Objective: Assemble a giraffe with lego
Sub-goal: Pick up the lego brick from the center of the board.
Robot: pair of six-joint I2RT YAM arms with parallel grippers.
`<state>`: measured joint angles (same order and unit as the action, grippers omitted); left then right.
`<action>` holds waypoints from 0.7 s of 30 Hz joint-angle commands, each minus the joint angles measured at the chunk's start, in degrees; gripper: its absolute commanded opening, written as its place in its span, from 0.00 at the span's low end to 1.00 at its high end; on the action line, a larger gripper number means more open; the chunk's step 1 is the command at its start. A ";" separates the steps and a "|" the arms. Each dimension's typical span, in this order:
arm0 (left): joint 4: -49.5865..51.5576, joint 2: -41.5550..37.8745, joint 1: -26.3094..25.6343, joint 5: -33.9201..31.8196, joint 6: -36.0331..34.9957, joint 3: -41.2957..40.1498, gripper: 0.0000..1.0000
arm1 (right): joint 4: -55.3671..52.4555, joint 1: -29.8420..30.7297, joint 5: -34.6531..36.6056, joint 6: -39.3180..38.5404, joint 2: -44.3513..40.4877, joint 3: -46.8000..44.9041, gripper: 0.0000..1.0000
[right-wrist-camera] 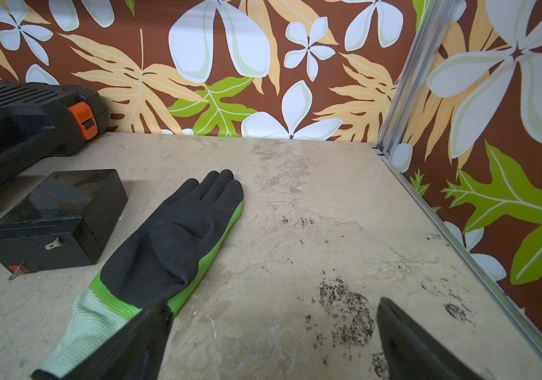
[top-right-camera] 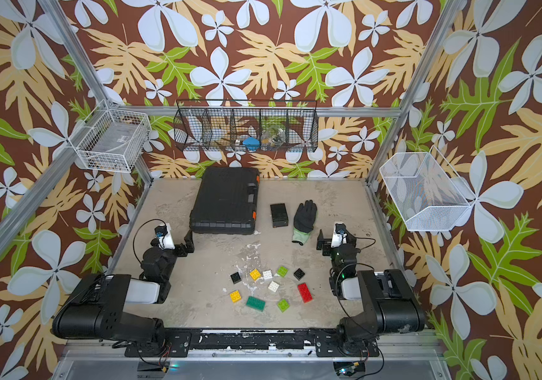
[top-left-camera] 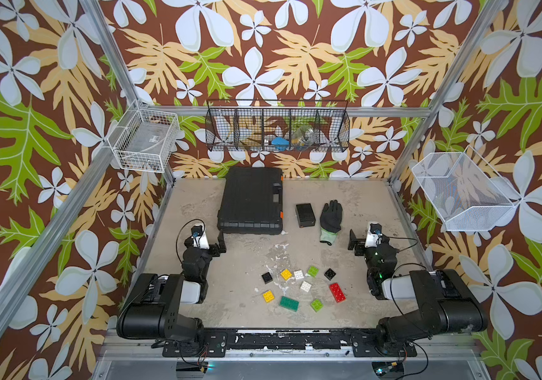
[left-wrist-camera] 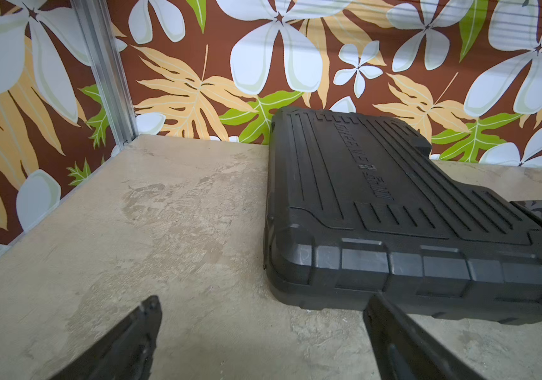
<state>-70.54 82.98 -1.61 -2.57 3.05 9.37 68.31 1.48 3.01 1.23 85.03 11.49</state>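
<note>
The left claw [left-wrist-camera: 264, 299] is spread wide with nothing in it, low over the mottled beige tabletop [left-wrist-camera: 164, 230]. Just ahead of it and off to its right lies the large black ribbed plastic case [left-wrist-camera: 378, 204], flat and closed. The right claw [right-wrist-camera: 272, 304] is equally wide and empty. Ahead of it, on its left, the black-palmed, green-cuffed work glove [right-wrist-camera: 177, 237] lies palm up, and the small plain black box [right-wrist-camera: 56, 223] sits just past the glove, farther from this claw. The lego [top-left-camera: 305, 286] is all loose, no piece joined to another, scattered between the two claws and back from both, toward the arm bases. On the left claw's side lie a black square brick [top-left-camera: 267, 278], a yellow square brick [top-left-camera: 286, 274] and a second yellow square brick [top-left-camera: 268, 296], with the long dark green brick [top-left-camera: 289, 303] just beside the latter. Midway between the claws sit a white square brick [top-left-camera: 298, 274] and another white square brick [top-left-camera: 305, 286]. On the right claw's side are a lime green square brick [top-left-camera: 312, 271], another black square brick [top-left-camera: 330, 273], the long red brick [top-left-camera: 337, 292] and a second lime green square brick [top-left-camera: 317, 304]
</note>
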 commanded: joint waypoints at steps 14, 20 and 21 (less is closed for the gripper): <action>-1.72 0.04 0.02 0.28 -0.06 0.17 1.00 | 1.56 0.02 -0.01 -0.10 -0.38 -0.06 1.00; -1.70 -0.01 0.02 0.22 -0.06 0.12 1.00 | 6.00 0.04 0.33 0.06 1.08 -1.07 1.00; -1.71 -0.01 0.02 0.25 -0.06 0.11 1.00 | 5.62 0.02 0.24 0.08 0.97 -1.03 1.00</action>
<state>-70.54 82.98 -1.61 -2.55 3.05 9.37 70.67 1.48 3.03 1.23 85.86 10.57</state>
